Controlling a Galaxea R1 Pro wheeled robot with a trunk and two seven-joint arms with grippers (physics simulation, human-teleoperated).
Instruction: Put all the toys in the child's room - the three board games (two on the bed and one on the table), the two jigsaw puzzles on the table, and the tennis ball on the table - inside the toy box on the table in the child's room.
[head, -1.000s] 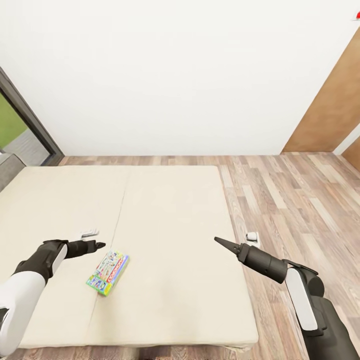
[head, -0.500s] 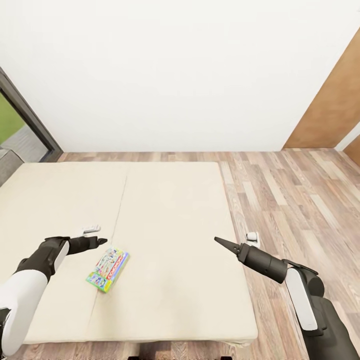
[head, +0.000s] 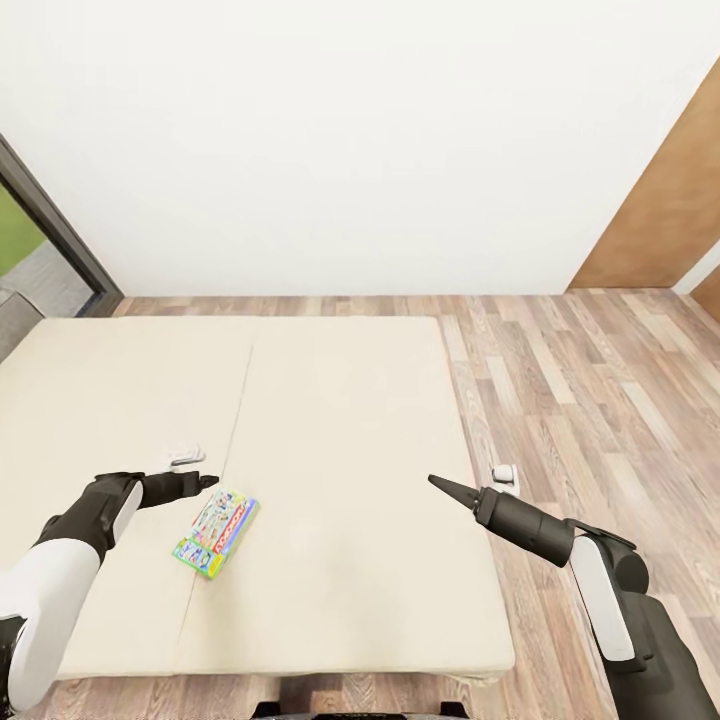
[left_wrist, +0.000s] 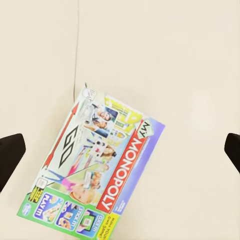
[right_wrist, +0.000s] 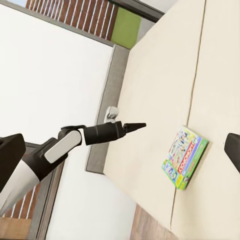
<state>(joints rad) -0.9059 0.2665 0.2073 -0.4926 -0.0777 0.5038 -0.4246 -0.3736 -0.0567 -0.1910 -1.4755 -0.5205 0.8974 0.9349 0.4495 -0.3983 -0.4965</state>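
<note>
From my head camera, the bed (head: 330, 480) runs off the left edge, its near edge partly behind my own body. My left arm leaves at the lower left corner, my right at the lower right. My left pincer (head: 205, 481) looks pressed into one dark point, too small to read any gap. On my left wrist camera, the board game (left_wrist: 92, 175) is clipped by the bottom edge, its small print blurred.
</note>
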